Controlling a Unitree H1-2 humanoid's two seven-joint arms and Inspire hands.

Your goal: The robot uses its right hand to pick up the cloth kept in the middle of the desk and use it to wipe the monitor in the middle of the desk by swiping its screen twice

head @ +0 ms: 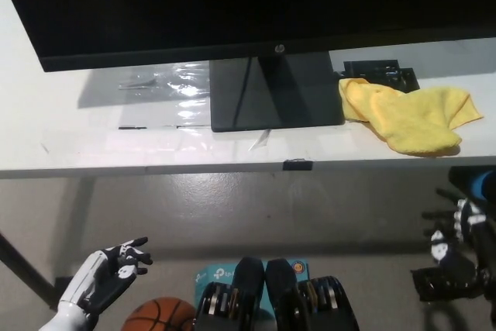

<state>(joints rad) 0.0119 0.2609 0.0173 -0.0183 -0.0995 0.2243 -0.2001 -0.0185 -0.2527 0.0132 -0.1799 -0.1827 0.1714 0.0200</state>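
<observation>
A yellow cloth point(411, 116) lies crumpled on the white desk point(116, 149), right of the monitor's stand. The black monitor point(232, 5) fills the top of the head view, and its dark base point(275, 92) rests mid-desk. My black right hand point(453, 257) hangs below the desk's front edge at the lower right, well short of the cloth, fingers spread and empty. Low at the bottom left sits my white left hand point(108, 269), fingers apart, holding nothing.
A black object point(384, 74) lies behind the cloth near the monitor. A small black clip point(297, 164) sits on the desk's front edge. An orange basketball point(159, 315) and a teal box point(205, 278) are on the floor below.
</observation>
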